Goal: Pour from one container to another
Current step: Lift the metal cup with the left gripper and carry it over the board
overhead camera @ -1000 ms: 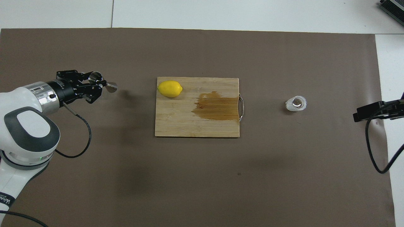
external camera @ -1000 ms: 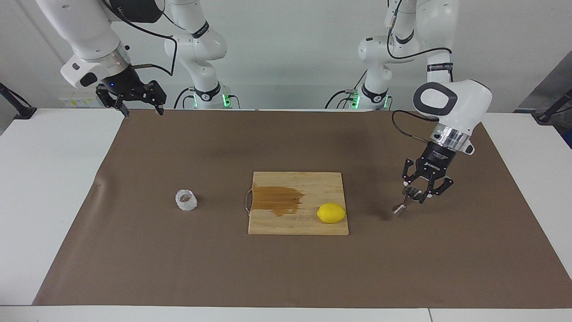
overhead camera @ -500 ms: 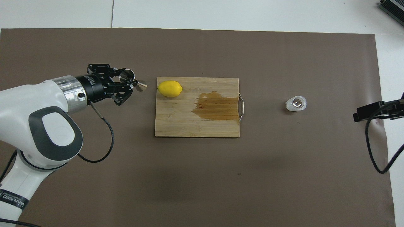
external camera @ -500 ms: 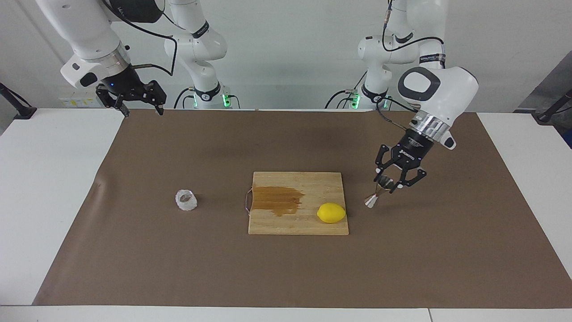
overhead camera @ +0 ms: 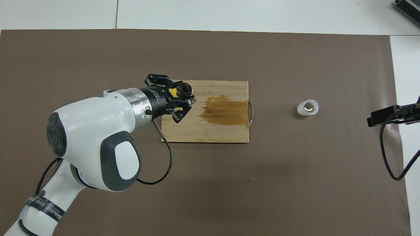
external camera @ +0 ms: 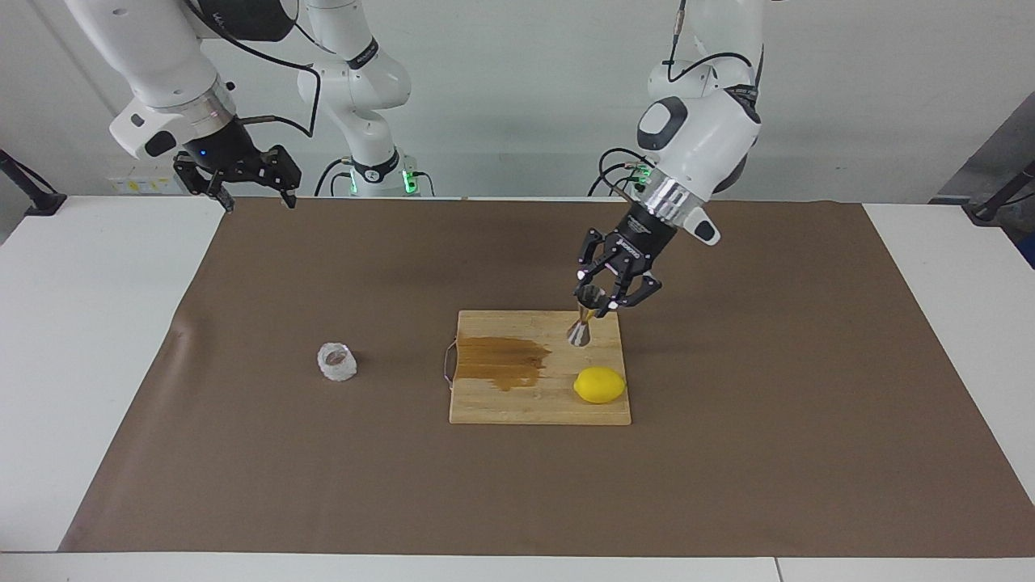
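High facing view, steep overhead view, shared table (external camera: pixel 121 339)

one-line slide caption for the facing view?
Left end effector holds a steel jigger over the cutting board, above the lemon; glass cup sits apart on the mat.

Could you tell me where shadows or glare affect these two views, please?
Facing view: the jigger held by the left gripper glints; a soft shadow falls on the brown mat beside the cutting board. Overhead view: the arm hides the lemon; the glass cup shows a bright highlight.
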You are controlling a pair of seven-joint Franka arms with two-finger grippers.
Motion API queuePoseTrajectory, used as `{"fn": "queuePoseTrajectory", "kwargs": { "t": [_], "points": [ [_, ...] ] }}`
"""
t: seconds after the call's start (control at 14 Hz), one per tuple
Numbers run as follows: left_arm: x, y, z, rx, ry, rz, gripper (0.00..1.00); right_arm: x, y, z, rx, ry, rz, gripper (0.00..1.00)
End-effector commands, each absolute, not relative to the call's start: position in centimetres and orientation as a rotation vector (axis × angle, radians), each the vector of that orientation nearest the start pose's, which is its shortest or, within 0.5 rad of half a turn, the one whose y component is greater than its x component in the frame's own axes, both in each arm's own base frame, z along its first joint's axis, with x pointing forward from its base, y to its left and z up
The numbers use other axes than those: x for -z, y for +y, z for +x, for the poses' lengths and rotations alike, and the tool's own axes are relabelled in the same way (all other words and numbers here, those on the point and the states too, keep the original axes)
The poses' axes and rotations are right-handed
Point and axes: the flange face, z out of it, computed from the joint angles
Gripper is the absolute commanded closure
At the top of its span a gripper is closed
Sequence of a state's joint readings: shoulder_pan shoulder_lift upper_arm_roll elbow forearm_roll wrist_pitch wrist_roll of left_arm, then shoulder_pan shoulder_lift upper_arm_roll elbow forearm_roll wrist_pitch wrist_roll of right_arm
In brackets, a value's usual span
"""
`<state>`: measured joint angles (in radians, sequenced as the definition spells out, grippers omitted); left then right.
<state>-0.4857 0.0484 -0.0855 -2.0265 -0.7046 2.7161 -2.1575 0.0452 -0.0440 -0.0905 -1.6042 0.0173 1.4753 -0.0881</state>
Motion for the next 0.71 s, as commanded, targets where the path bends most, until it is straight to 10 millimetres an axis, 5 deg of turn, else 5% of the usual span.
{"fn": "queuePoseTrajectory", "kwargs": {
  "t": [0.0, 0.36, 0.5, 0.64],
  "points": [
    [-48.8, -34.1, 51.3, 0.421, 2.075, 1.147, 1.00, -62.5, -2.6, 52.9, -0.132, -0.052, -3.115, 0.00],
    [-46.8, -38.2, 50.9, 0.414, 2.040, 1.181, 1.00, -62.5, -2.6, 52.9, -0.130, -0.052, -3.115, 0.00],
    [-44.7, -41.5, 51.2, 0.417, 2.026, 1.239, 1.00, -62.5, -2.5, 52.9, -0.132, -0.054, -3.115, 0.00],
    [-44.5, -41.9, 51.1, 0.403, 2.012, 1.221, 1.00, -62.5, -2.6, 53.0, -0.134, -0.052, -3.115, 0.00]
  ]
}}
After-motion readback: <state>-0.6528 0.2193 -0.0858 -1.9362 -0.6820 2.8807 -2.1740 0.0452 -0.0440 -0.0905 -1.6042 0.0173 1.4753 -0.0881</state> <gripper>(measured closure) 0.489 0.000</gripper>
